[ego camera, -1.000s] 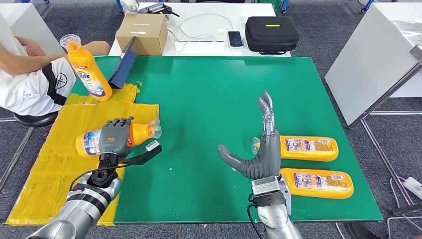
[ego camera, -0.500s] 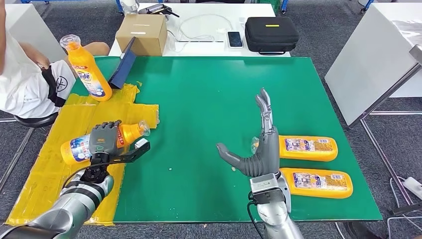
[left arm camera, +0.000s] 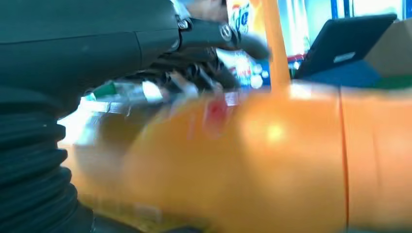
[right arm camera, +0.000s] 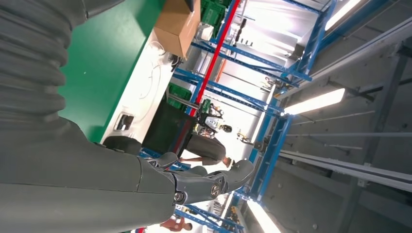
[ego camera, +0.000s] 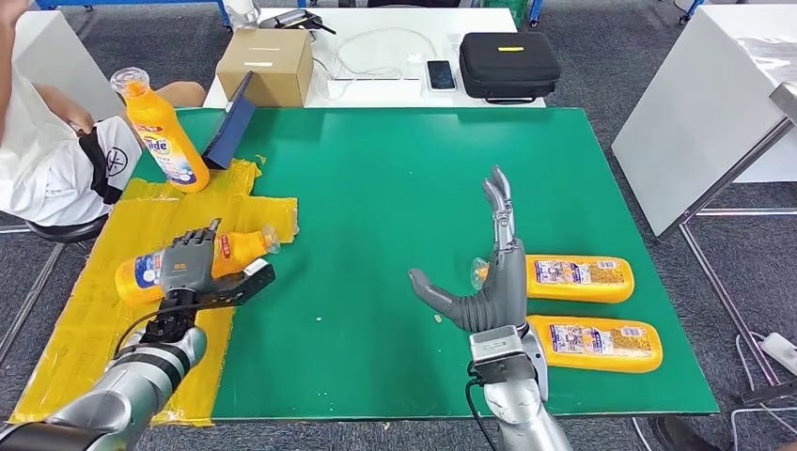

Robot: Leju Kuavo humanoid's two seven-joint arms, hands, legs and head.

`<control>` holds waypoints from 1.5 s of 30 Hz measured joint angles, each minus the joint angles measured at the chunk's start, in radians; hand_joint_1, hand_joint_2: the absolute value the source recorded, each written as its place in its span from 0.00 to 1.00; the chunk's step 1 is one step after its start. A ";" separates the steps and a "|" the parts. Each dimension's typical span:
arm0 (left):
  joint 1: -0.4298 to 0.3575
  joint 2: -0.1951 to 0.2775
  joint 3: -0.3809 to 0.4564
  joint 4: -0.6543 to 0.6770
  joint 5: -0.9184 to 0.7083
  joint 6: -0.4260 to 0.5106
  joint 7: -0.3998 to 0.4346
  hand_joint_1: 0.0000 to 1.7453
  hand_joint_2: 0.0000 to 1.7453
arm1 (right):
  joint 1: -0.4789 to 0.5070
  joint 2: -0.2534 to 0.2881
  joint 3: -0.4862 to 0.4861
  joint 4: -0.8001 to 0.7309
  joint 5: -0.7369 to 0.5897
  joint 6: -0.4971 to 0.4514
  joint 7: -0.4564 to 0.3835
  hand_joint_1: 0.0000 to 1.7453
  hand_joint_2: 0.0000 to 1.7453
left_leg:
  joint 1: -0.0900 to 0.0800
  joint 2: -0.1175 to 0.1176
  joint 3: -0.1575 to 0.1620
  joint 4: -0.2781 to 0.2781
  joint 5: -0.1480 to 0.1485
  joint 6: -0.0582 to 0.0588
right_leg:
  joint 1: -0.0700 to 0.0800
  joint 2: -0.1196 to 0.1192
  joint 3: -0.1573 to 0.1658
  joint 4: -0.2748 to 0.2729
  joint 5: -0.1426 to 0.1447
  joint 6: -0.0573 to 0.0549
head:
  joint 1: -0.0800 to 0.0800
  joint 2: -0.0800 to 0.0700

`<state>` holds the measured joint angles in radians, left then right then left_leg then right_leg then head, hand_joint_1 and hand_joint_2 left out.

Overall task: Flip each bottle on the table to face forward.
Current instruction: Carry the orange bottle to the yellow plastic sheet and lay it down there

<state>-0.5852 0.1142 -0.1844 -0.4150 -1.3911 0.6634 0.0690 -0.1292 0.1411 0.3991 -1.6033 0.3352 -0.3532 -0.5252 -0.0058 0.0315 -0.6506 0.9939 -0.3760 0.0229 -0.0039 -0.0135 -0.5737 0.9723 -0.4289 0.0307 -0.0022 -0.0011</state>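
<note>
An orange bottle lies on its side across the yellow sheet, cap toward the green mat. My left hand is letting go of it around the middle, fingers straightening; the left wrist view has the blurred orange bottle close under that hand. Another orange bottle stands upright at the mat's far left. Two more bottles lie side by side at the right, labels up. Just left of them my right hand stands open, fingers pointing away, holding nothing.
A person sits at the far left beside the upright bottle. A dark tablet leans at the mat's back left. Behind the mat, a white table carries a cardboard box, a phone and a black case. A white panel stands at the right.
My left hand has carried the lying bottle leftward over the yellow sheet. The right hand has stayed where it was.
</note>
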 joint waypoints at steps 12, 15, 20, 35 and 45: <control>-0.003 -0.020 0.092 -0.001 0.032 -0.009 -0.113 0.00 1.00 | 0.000 0.000 -0.001 0.000 0.011 0.000 0.004 0.00 1.00 | -0.001 -0.001 0.000 0.000 0.000 0.000 | -0.001 0.000 0.001 0.000 0.000 0.000 | 0.000 0.000; 0.006 -0.030 0.120 -0.004 0.055 0.026 -0.169 0.00 1.00 | 0.001 0.000 -0.002 0.000 0.012 0.000 0.004 0.00 1.00 | -0.001 -0.001 0.000 0.000 0.000 0.000 | -0.001 0.000 0.000 0.000 0.000 0.000 | 0.000 0.000; 0.032 -0.055 0.169 -0.035 0.192 0.004 -0.349 0.00 1.00 | 0.003 0.000 -0.003 0.000 0.015 0.000 0.002 0.00 1.00 | -0.001 -0.001 -0.001 0.000 0.000 0.000 | -0.001 0.000 0.000 0.000 0.000 0.000 | 0.000 0.000; 0.083 -0.102 0.246 -0.127 0.350 -0.059 -0.528 0.00 1.00 | 0.012 0.000 -0.006 0.000 0.016 0.001 -0.002 0.00 1.00 | -0.001 -0.001 -0.002 0.000 0.000 0.000 | -0.001 -0.001 -0.001 0.000 0.000 0.000 | 0.000 0.000; 0.157 -0.119 0.249 -0.283 0.555 -0.195 -0.670 0.00 1.00 | 0.018 0.000 -0.015 0.000 0.017 0.013 -0.007 0.00 1.00 | -0.001 -0.001 -0.002 0.000 0.000 0.000 | -0.001 -0.001 -0.002 0.000 0.000 0.000 | 0.000 0.000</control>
<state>-0.4282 -0.0047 0.0648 -0.6981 -0.8364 0.4684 -0.6014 -0.1116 0.1414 0.3842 -1.6036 0.3525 -0.3399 -0.5321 -0.0072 0.0300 -0.6529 0.9942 -0.3760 0.0231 -0.0049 -0.0140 -0.5752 0.9721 -0.4290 0.0310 -0.0020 -0.0011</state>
